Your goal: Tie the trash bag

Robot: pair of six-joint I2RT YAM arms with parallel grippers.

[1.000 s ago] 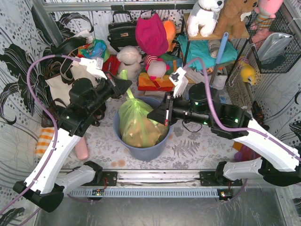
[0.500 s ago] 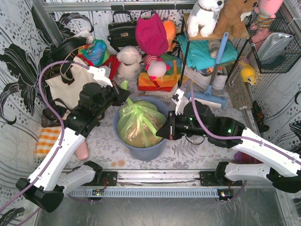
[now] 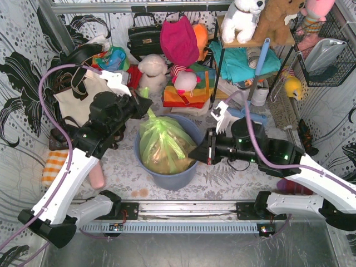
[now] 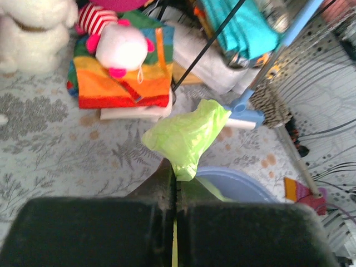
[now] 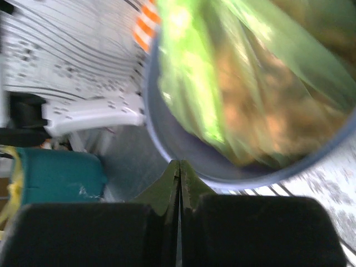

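The lime-green trash bag [image 3: 164,140] sits in a round blue bin [image 3: 167,177] at the middle of the floor, with brown paper showing through it. Its top is drawn up into a peak toward the upper left. My left gripper [image 3: 146,104] is shut on that neck, and a green flap [image 4: 188,132] pokes out past the fingertips [image 4: 167,179]. My right gripper [image 3: 193,153] is shut at the bin's right rim [image 5: 167,150], just outside the bag [image 5: 250,89]. I see nothing between its jaws.
A cream tote bag [image 3: 78,100] stands left of the bin. Plush toys [image 3: 153,70], a rainbow cloth [image 4: 125,83] and a black handbag [image 3: 143,36] crowd the back. A shelf rack [image 3: 250,55] and a blue-handled brush [image 3: 253,83] stand back right. An orange striped cloth [image 3: 53,167] lies left.
The left gripper dipped with the bag's neck. The right gripper drew down and right from the bag's side to the bin's rim.
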